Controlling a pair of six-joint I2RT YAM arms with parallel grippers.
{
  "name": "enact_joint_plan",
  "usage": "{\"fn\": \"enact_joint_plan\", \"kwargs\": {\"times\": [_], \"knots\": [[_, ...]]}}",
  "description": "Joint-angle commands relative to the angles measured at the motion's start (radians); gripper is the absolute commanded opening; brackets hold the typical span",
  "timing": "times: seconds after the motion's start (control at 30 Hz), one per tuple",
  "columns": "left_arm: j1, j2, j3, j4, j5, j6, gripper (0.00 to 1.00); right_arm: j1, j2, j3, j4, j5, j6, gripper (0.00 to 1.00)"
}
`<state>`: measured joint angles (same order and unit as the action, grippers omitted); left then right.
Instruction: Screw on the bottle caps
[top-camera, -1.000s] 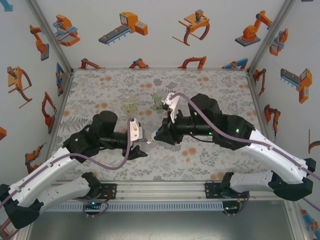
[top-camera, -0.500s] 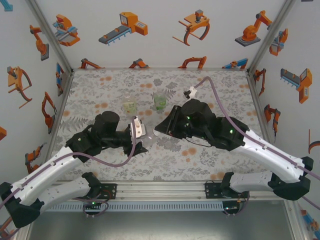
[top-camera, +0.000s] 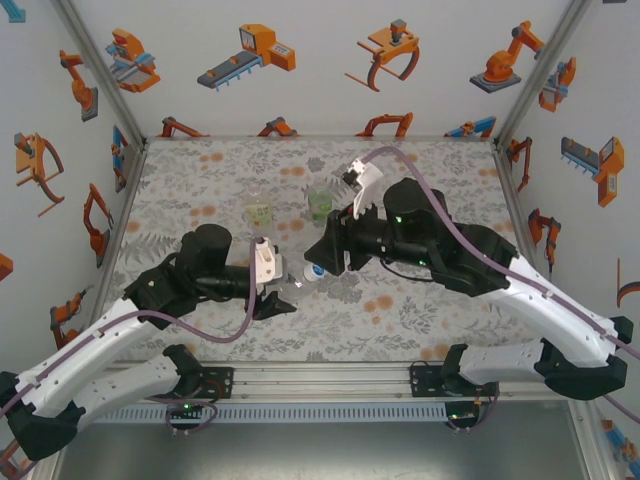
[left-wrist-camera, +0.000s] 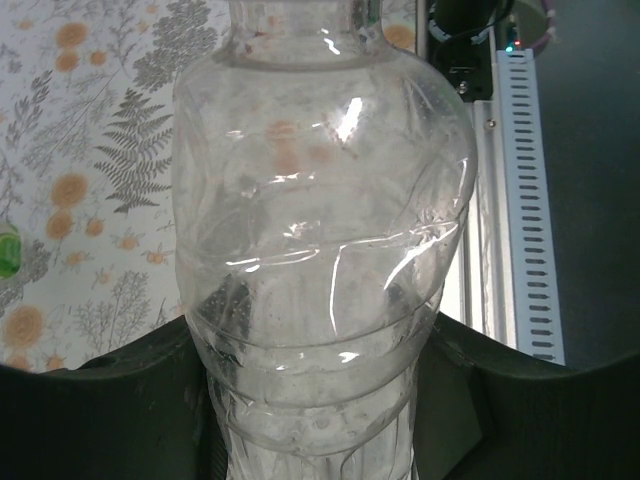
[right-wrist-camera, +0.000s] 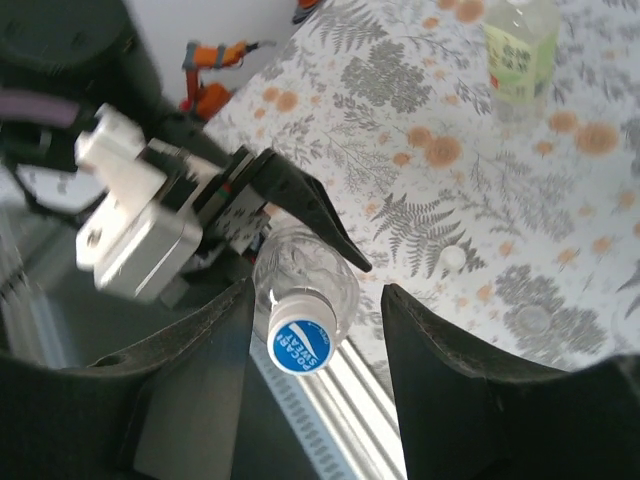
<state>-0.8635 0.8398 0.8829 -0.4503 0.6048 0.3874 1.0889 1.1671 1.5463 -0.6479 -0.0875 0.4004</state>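
Near the middle, the left gripper (top-camera: 280, 296) hugs the clear bottle (left-wrist-camera: 320, 250) tight while the right gripper (right-wrist-camera: 318, 300) sits open just short of its cap (right-wrist-camera: 301, 344), so next it should pinch and twist.

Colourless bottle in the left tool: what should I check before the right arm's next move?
1. Left tool grips the colourless bottle by its body: ok.
2. Cap sits on that bottle's neck: ok; how tight, cannot tell.
3. Right tool open, just short of the cap, not touching it: ok.
4. Loose cap lies on the table, apart from the held bottle: ok.
5. Green bottle and pale bottle upright behind: ok; capped or not, cannot tell.
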Motion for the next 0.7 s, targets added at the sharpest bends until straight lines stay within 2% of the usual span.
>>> {"fn": "enact_joint_plan", "kwargs": {"times": [0.0,0.23,0.47,0.67], "knots": [[-0.003,-0.012,0.030,-0.014,0.097,0.019,0.00,-0.003,-0.025,0.027,-0.013,-0.195,-0.343,0.51],[-0.003,-0.005,0.042,-0.023,0.138,0.010,0.00,-0.003,-0.030,0.022,-0.104,-0.459,-0.706,0.52],[-0.003,0.002,0.047,-0.029,0.148,0.010,0.00,-0.002,-0.022,0.001,-0.100,-0.452,-0.763,0.52],[-0.003,0.019,0.059,-0.028,0.152,0.015,0.00,-0.002,-0.014,-0.009,-0.075,-0.456,-0.764,0.48]]}}
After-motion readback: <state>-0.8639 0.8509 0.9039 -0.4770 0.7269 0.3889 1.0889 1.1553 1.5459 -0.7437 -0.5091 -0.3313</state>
